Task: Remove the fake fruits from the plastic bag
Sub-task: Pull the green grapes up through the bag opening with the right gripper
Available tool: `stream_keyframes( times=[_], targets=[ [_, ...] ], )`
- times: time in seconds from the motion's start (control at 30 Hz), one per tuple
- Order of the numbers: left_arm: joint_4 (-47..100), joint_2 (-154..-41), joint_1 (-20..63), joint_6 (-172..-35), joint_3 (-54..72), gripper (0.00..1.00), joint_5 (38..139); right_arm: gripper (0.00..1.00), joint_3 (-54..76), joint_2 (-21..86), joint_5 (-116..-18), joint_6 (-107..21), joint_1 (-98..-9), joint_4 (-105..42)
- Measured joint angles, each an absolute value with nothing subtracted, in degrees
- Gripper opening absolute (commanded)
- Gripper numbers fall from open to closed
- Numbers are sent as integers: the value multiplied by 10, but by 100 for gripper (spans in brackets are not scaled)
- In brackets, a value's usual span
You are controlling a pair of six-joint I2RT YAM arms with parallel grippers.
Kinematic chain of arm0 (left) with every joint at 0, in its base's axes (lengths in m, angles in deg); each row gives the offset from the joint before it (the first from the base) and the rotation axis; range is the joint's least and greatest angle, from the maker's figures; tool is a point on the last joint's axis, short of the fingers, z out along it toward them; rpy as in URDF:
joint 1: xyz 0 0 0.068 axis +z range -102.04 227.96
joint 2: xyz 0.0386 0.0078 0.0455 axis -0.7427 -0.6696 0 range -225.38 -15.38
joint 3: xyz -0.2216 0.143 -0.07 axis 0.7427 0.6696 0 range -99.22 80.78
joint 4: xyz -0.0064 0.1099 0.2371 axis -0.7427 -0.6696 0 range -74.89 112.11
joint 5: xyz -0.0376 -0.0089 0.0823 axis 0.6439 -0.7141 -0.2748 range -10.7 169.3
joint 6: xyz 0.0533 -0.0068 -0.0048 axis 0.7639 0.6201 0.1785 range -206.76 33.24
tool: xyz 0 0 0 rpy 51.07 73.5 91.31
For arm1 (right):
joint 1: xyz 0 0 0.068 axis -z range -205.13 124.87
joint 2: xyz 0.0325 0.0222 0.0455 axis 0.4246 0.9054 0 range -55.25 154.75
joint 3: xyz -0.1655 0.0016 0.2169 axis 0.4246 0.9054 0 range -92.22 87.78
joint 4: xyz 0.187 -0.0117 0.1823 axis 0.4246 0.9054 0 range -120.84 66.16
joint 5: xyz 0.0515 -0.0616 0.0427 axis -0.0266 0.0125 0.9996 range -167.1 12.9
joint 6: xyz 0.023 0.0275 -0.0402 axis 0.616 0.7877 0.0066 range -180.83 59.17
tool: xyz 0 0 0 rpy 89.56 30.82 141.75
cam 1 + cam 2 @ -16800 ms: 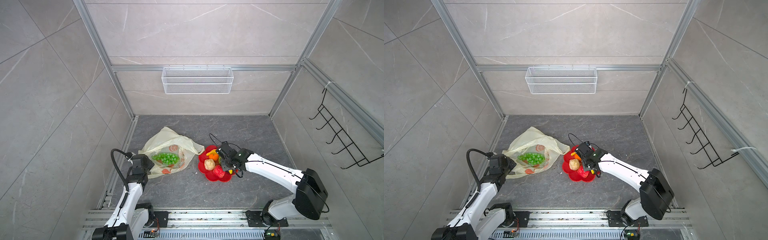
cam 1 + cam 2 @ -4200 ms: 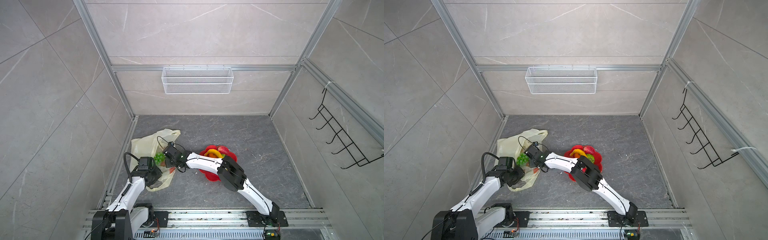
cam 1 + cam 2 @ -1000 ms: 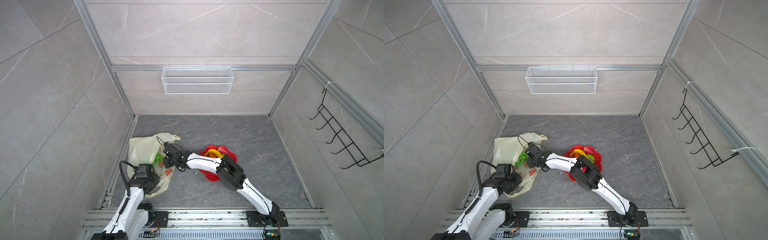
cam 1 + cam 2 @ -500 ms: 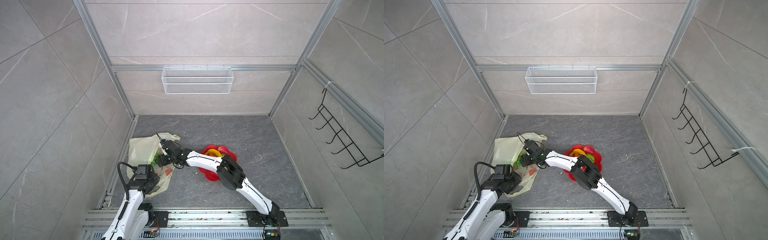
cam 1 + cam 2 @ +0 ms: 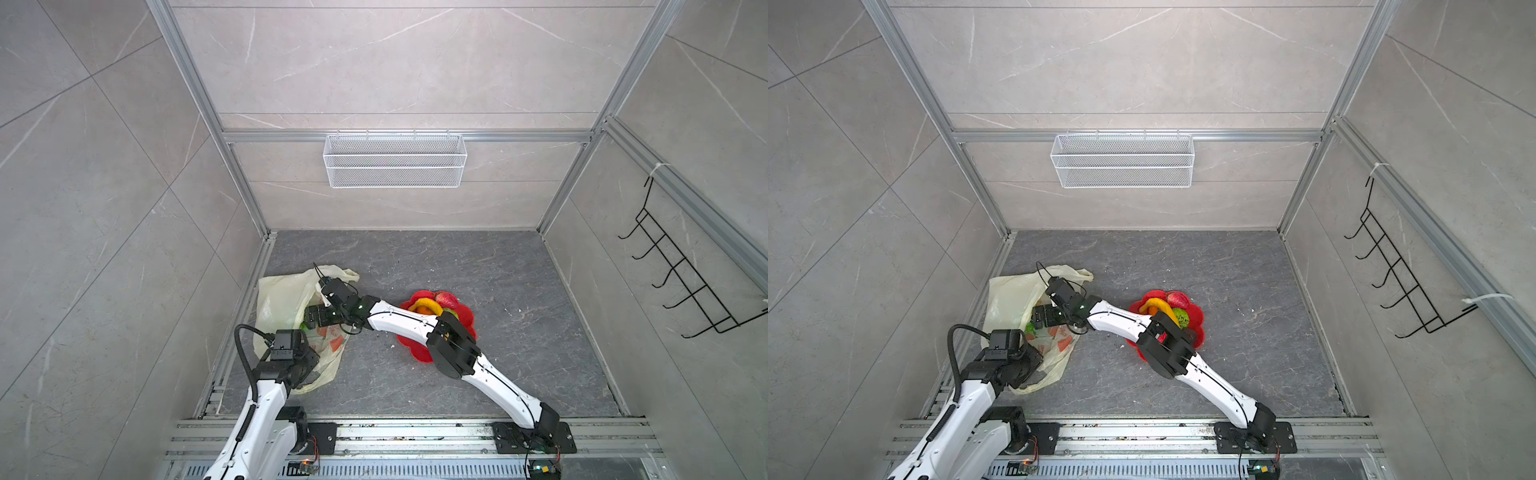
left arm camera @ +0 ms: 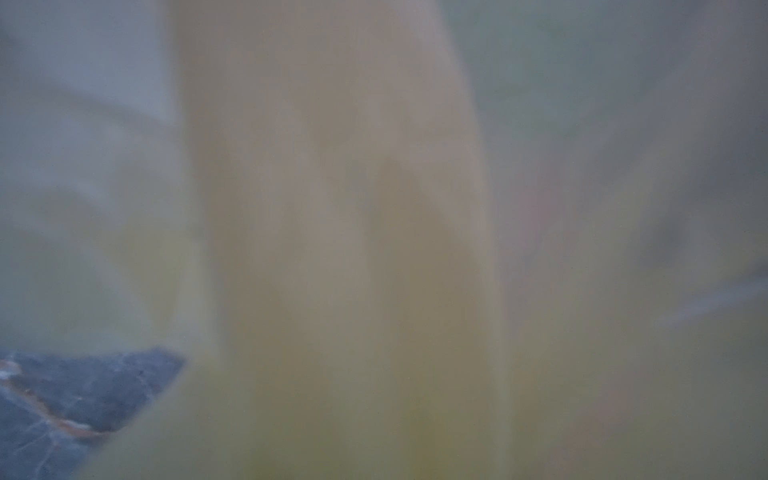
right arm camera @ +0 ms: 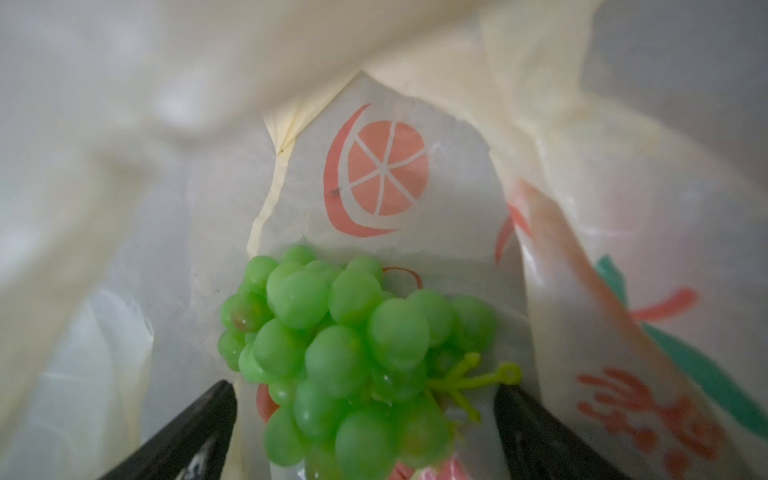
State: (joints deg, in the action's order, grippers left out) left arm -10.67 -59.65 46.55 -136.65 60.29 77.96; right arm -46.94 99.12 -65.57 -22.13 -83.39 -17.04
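The pale-yellow plastic bag (image 5: 282, 299) (image 5: 1009, 299) lies at the floor's left side. My right gripper (image 5: 311, 318) (image 5: 1038, 318) reaches across into its mouth. In the right wrist view it (image 7: 365, 415) stands open, with the green grape bunch (image 7: 345, 345) between its black fingers (image 7: 195, 432) on the bag's printed film (image 7: 382, 166). My left gripper (image 5: 307, 365) sits at the bag's near end, where the film bunches round it. Blurred bag film (image 6: 332, 208) fills the left wrist view and hides the jaws. A banana (image 5: 424, 305) and a strawberry (image 5: 446, 298) lie on the red plate (image 5: 411, 349).
The right arm's elbow (image 5: 451, 349) hangs over the red plate. A white wire basket (image 5: 395, 160) hangs on the back wall and a black hook rack (image 5: 681, 291) on the right wall. An aluminium rail (image 5: 415, 432) runs along the front edge.
My right gripper has opened wide and pushed a little deeper into the bag, over the grapes. The left arm and the bag have hardly moved.
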Motion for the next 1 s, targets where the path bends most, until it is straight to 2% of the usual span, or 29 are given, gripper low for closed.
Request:
stream_keyframes(
  times=[0.33, 0.4, 0.57, 0.67, 0.83, 0.9, 1.0],
  targets=[
    [-106, -596, 466, -1366, 603, 33, 781, 95, -636, 1079, -703, -207, -838, -98],
    [-106, -596, 466, -1366, 603, 33, 781, 92, -653, 1088, -705, -205, -840, -94],
    [-106, -596, 466, -1366, 603, 34, 781, 77, -663, 1095, -704, -203, -843, -84],
    [-106, -596, 466, -1366, 603, 34, 781, 58, -663, 1095, -704, -203, -845, -76],
    [-106, -596, 466, -1366, 603, 34, 781, 34, -646, 1090, -702, -206, -849, -76],
    [-106, -597, 466, -1366, 603, 34, 781, 28, -604, 1068, -704, -206, -850, -91],
    [-106, -602, 466, -1366, 603, 34, 781, 27, -537, 1025, -712, -208, -850, -104]
  ],
)
